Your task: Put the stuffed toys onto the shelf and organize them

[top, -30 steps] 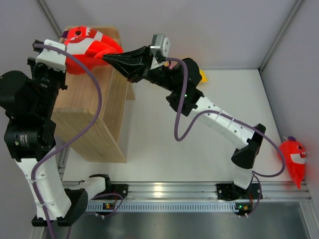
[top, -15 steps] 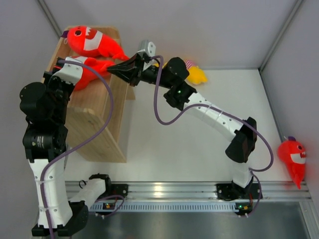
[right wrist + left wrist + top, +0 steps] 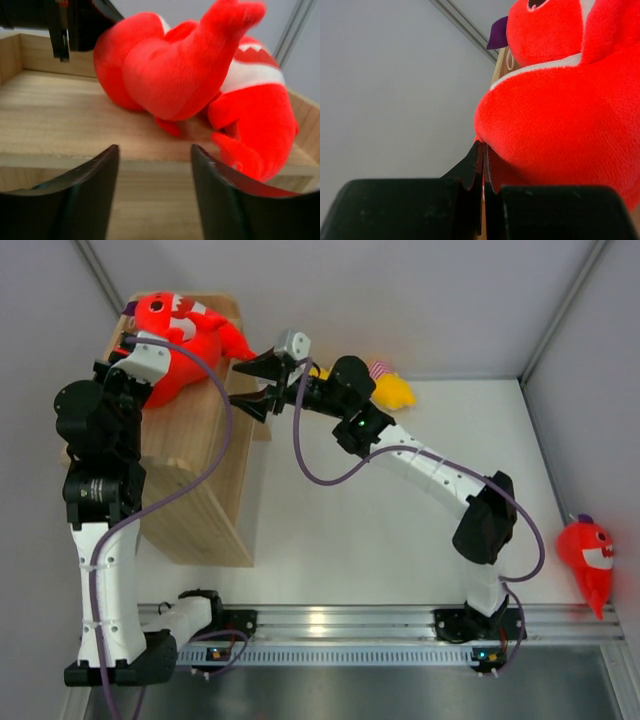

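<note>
Three red sharks (image 3: pixel 175 330) show (two piled on the one shelf (image 3: pixel 190 470), one lone shark (image 3: pixel 590 555) apart), plus one yellow toy (image 3: pixel 392 392).

Sharks (image 3: pixel 172 332) are bright red with white toothy patches and purple tips. Shelf (image 3: pixel 195 490) is pale natural wood, little toy (image 3: pixel 393 392) is yellow with red-white stripes, desk (image 3: pixel 330 525) plain white.

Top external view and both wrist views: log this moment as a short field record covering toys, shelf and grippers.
shelf: wooden, on the left of the table
on shelf top: far shark and near shark, touching, at the far end
left gripper: shut, against the near shark; whether it pinches fabric is unclear
right gripper: open, empty, at the shelf's edge facing the sharks
off shelf: third shark at the table's right edge; yellow toy at the table's far side
</note>
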`<state>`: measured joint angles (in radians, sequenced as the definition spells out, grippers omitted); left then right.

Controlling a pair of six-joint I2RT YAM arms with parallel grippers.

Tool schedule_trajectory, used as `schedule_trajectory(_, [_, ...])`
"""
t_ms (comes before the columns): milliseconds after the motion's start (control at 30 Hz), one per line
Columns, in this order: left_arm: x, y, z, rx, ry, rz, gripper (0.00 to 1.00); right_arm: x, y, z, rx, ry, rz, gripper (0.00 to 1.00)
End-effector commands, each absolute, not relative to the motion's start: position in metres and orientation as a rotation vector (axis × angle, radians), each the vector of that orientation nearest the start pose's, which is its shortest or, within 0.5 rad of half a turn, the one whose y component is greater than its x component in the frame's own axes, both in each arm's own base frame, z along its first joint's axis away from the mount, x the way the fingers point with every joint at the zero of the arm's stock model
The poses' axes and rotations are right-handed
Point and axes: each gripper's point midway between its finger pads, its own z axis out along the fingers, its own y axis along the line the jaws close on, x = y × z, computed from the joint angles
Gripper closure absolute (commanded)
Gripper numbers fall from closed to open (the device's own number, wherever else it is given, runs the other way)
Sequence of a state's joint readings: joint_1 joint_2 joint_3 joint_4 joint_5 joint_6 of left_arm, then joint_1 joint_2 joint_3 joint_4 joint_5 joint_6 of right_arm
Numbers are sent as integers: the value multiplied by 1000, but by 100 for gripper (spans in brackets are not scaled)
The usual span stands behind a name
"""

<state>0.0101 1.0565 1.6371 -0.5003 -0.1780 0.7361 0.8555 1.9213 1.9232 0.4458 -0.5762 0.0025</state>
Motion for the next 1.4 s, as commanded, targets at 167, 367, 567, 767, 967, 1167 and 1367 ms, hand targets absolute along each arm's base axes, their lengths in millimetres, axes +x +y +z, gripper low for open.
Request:
schedule_trajectory(167, [330, 58, 483, 476, 1569, 705, 100, 282, 454, 508, -901, 899, 1078, 21])
schedule_trajectory(367, [323, 47, 480, 542, 1566, 660, 100, 292, 437, 539, -801, 979, 1195, 16])
schedule_trajectory(567, [297, 37, 467, 638, 1587, 625, 57, 298, 425, 584, -713, 935, 1220, 14])
schedule_trajectory(767, [275, 31, 464, 610, 1609, 559, 27, 296, 442, 586, -701, 950, 1306, 13])
schedule_trajectory(967, [255, 23, 472, 600, 1592, 504, 23, 297, 463, 572, -694, 1034, 1293, 13])
schedule_trajectory(1167, [249, 26, 469, 576, 1603, 506, 22, 303, 473, 549, -701, 1147, 1320, 12])
schedule_trajectory(1367, [247, 26, 470, 560, 1602, 504, 22, 289, 480, 522, -777, 1211, 1359, 14])
